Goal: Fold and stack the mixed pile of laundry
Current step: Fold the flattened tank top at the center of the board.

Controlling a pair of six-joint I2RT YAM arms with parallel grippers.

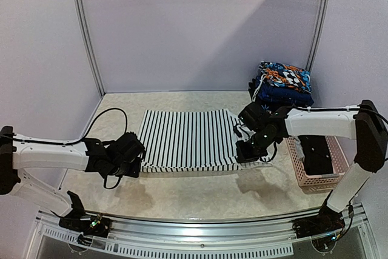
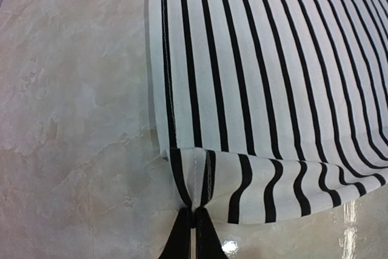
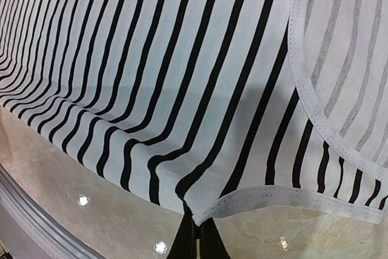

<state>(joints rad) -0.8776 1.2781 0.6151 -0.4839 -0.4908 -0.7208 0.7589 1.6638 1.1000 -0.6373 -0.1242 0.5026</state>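
Observation:
A black-and-white striped garment (image 1: pixel 188 141) lies spread flat in the middle of the table. My left gripper (image 1: pixel 137 156) is shut on its near left corner; in the left wrist view the pinched corner (image 2: pixel 197 180) is lifted and curls over the gripper (image 2: pixel 195 213). My right gripper (image 1: pixel 245 151) is shut on the near right corner; in the right wrist view the stitched hem (image 3: pixel 273 197) sits in the gripper (image 3: pixel 199 222). Folded patterned garments (image 1: pixel 284 82) are stacked at the back right. A dark garment (image 1: pixel 316 154) lies in the pink basket. No grey garment shows.
The pink lattice basket (image 1: pixel 303 177) stands at the right, beside my right arm. White walls close in the table at the back and sides. A metal rail (image 1: pixel 200 235) runs along the near edge.

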